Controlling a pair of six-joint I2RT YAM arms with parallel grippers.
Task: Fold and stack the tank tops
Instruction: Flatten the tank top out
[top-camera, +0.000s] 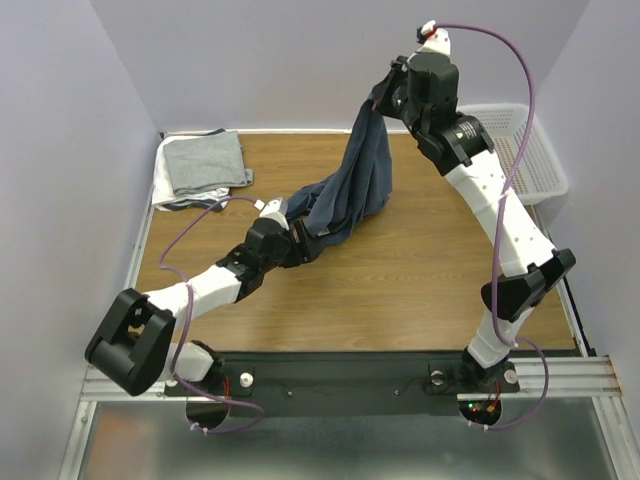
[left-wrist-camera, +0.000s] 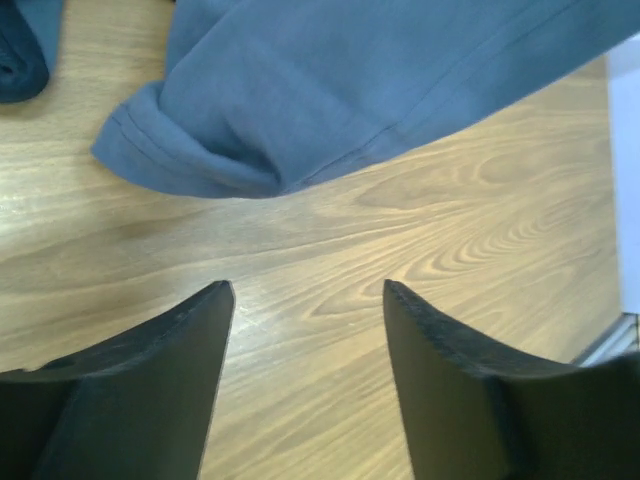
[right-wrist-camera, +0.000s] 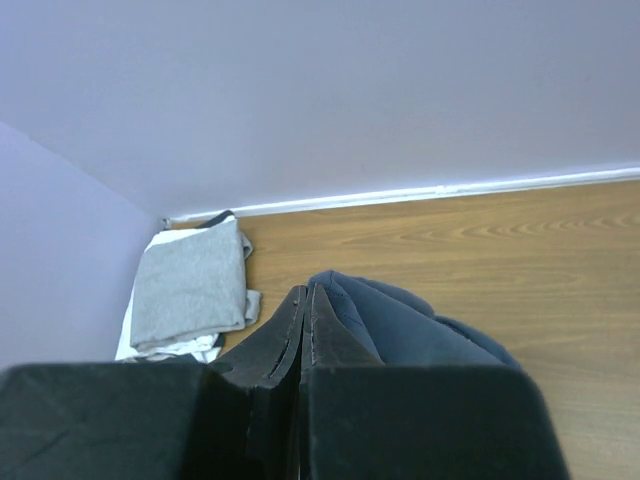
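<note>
Hanging from the raised right gripper, the blue top drapes down to the table, its lower end bunched on the wood just ahead of the left gripper. The right fingers are pressed together, pinching the cloth's upper edge. The left fingers stand spread low over bare wood, nothing between them. A folded grey top lies on a white top in the far-left corner; a basket sits at the far right.
</note>
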